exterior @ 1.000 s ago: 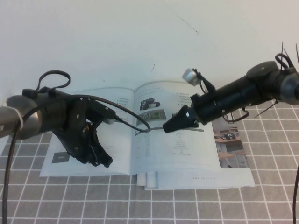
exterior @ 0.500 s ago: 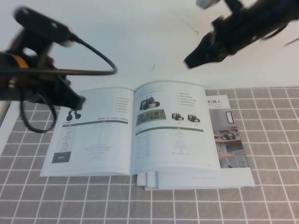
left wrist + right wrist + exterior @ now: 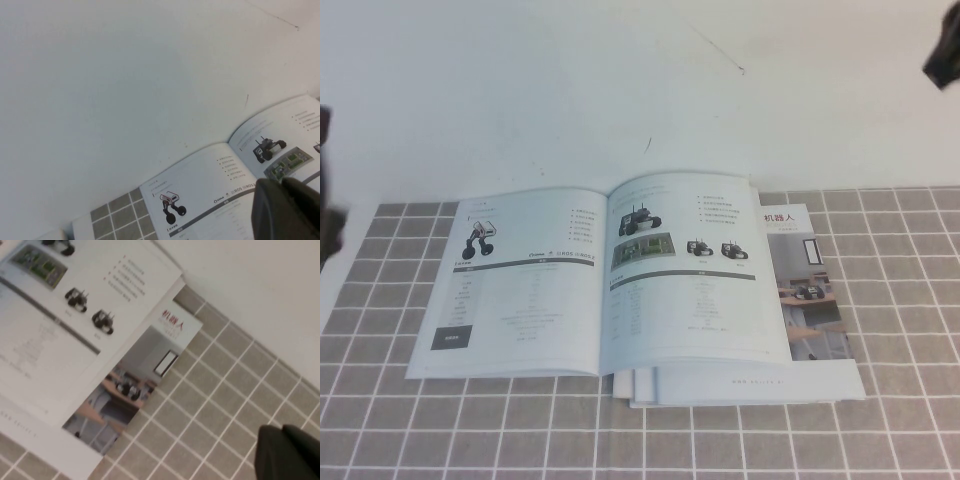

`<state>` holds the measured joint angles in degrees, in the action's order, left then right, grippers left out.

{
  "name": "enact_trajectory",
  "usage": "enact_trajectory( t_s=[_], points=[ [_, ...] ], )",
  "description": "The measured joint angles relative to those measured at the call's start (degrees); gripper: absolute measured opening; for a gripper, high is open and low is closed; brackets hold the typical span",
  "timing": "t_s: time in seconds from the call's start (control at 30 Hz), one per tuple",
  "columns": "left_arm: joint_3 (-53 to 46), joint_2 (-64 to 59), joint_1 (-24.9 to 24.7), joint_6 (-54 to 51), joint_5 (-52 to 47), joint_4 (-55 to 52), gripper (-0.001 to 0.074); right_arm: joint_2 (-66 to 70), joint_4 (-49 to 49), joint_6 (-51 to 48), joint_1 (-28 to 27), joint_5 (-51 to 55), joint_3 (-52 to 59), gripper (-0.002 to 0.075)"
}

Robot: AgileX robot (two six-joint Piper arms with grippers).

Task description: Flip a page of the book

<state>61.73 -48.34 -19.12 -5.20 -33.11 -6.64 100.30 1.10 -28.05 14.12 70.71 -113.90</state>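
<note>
1. The book (image 3: 605,280) lies open and flat on the grey tiled mat (image 3: 880,420), near the mat's far edge, its spine running from far edge to near edge; it rests on a booklet (image 3: 810,290) with a room photo that shows past its right side.
2. The page (image 3: 685,275), bearing the black wheeled robot above small photos, lies flat as the right-hand leaf.
3. My right gripper (image 3: 944,58) hangs at the far right corner of the scene, above and well apart from the book, which lies toward my left and nearer me; its jaws are clenched on nothing.
4. My left gripper (image 3: 287,210) sits off the mat's left edge; its jaws are shut on nothing. The book lies to its right.
5. The right gripper seems nearer the page's free edge, judged from the high view.
6. A second ago both arms hovered over the open spread; both have since withdrawn, and the book looks unmoved.
</note>
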Motion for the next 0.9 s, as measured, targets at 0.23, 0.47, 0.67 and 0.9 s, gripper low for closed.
enact_trajectory(
  t_s=[0.23, 0.47, 0.67, 0.9],
  points=[
    [-16.37, 13.14, 0.00, 0.00, 6.48, -0.26, -0.0004, -11.89, -0.36, 0.51, 0.00, 0.00, 23.76, -0.0001],
    [-34.27, 19.45, 0.00, 2.07, 17.54, 1.59, -0.0004, -25.22, -0.48, 2.71, 0.00, -3.35, 45.28, -0.0001],
    [-43.29, 19.51, 0.00, 3.07, 22.14, 1.59, -0.0004, -38.80, -0.62, 7.03, 0.00, -13.60, 62.20, -0.0001],
    [-45.88, 19.51, 0.00, 3.19, 28.51, 1.59, -0.0004, -52.40, 0.68, 9.19, 0.00, -27.72, 79.90, -0.0001]
  ],
)
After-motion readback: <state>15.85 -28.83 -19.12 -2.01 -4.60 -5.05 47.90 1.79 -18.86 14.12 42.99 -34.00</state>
